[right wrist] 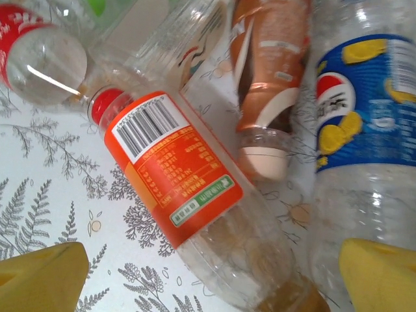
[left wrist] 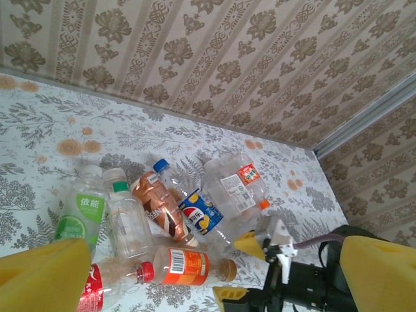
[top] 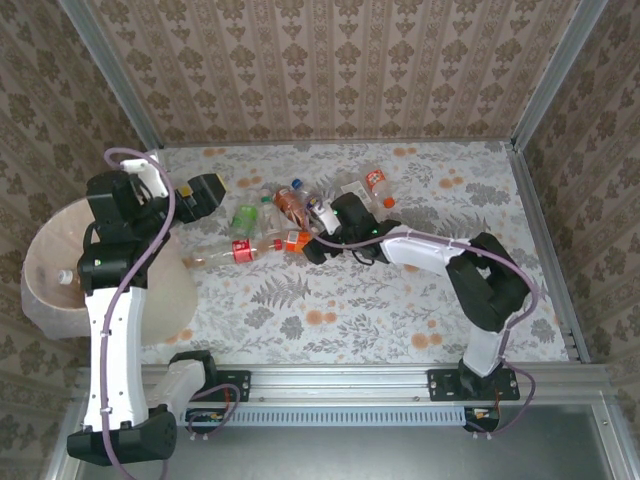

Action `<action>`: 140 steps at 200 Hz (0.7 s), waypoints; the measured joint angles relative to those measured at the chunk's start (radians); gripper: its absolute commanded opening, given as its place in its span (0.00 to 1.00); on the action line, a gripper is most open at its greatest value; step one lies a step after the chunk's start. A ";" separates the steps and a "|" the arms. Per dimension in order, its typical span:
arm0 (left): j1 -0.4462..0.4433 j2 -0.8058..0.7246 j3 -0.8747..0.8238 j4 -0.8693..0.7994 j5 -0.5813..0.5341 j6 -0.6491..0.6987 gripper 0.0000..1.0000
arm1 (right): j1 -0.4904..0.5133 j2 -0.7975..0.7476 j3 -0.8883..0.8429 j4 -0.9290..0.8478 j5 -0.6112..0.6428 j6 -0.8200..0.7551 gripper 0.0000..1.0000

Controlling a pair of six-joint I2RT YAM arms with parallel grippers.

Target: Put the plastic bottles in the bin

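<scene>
right end effector spread around orange-label bottle, left end effector spread apart

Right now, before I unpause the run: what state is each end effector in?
Left end effector: open, empty.
Right end effector: open over the orange-labelled bottle, not gripping.

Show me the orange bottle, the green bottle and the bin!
orange bottle [right wrist: 172, 166], right wrist view, on its orange label.
green bottle [left wrist: 83, 214], left wrist view, on its green label.
bin [top: 165, 300], top external view, on its pale outer wall.
</scene>
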 measured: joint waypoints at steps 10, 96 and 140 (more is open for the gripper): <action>0.000 -0.001 0.000 -0.001 -0.010 0.000 1.00 | 0.000 0.031 0.050 -0.056 -0.005 -0.034 1.00; -0.005 -0.063 -0.017 -0.028 -0.088 0.030 1.00 | 0.001 0.227 0.330 -0.397 -0.064 -0.273 0.90; -0.005 -0.067 -0.021 -0.033 -0.101 0.038 1.00 | 0.014 0.253 0.336 -0.463 -0.061 -0.293 0.81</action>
